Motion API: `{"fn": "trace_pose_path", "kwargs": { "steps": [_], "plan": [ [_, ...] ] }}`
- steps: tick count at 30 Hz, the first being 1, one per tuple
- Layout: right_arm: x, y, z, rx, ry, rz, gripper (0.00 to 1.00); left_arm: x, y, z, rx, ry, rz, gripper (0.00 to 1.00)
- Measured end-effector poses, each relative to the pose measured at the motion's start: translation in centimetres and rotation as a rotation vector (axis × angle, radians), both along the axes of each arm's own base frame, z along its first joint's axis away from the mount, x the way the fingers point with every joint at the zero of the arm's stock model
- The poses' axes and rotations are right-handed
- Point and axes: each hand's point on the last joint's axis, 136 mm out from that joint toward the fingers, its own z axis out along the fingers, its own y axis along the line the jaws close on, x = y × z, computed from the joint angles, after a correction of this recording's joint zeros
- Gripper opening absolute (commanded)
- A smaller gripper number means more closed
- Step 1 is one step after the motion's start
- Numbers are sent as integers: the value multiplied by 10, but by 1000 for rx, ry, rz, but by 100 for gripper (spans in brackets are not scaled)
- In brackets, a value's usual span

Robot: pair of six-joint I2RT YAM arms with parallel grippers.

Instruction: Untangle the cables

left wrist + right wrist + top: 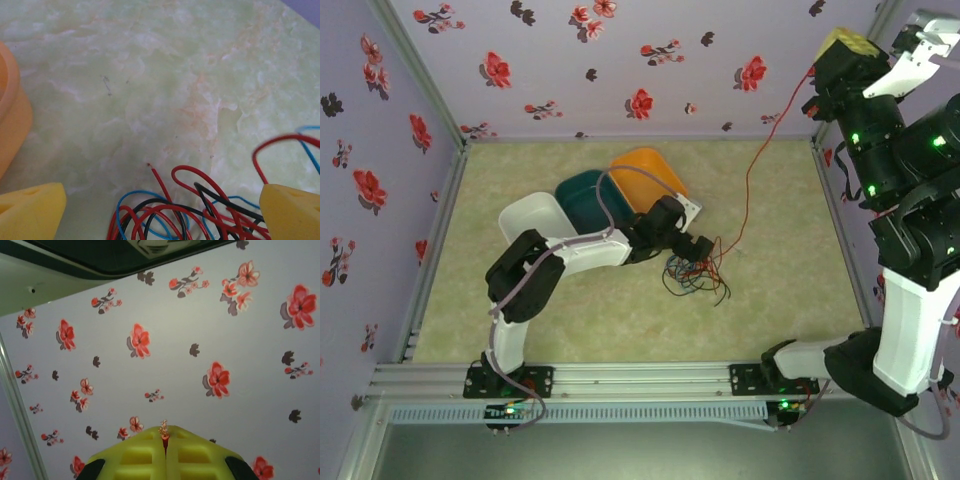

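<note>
From above, the left end effector (698, 252) hangs low over the tangled cables (695, 278) on the tabletop (570, 320). The right end effector (848, 48) is raised high, with a red wire (750, 175) trailing down from it. In the left wrist view, its yellow fingers (30, 210) are spread wide and hold nothing, flanking the cables. In the right wrist view, the fingers are pinched together on the red wire's tip.

Robot test cell, floral-papered walls (620, 45), aluminium frame rail (640, 376), green marbled tabletop (790, 300)

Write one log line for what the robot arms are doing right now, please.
left gripper: open, over cable bundle | right gripper: shut on red cable, raised high | bundle: tangled
</note>
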Motion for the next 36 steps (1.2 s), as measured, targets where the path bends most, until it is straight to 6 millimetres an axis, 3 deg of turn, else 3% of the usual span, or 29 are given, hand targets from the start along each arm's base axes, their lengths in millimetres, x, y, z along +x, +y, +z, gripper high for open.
{"fn": "trace_pose_path", "kwargs": {
  "steps": [3, 10, 14, 24, 28, 33, 36],
  "plan": [
    [3, 0, 8, -2, -30, -15, 0, 0, 3, -4, 7, -2, 9, 100],
    [7, -3, 27, -3, -114, -62, 0, -5, 26, -32, 79, 9, 54, 100],
    [4, -7, 41, 10, -176, -88, 0, -6, 40, -29, 90, -11, 86, 100],
    [-8, -12, 63, 46, -276, -96, 0, -2, 62, 29, 1, -91, 183, 100],
    [-4, -7, 57, 35, -263, -74, 0, 5, 66, 59, -61, -100, 217, 100],
    [7, 3, 48, 22, -235, -46, 0, 16, 54, 101, -137, -128, 212, 100],
    [11, 6, 46, 20, -228, -40, 0, 15, 54, 107, -154, -128, 211, 100]
  ]
}}
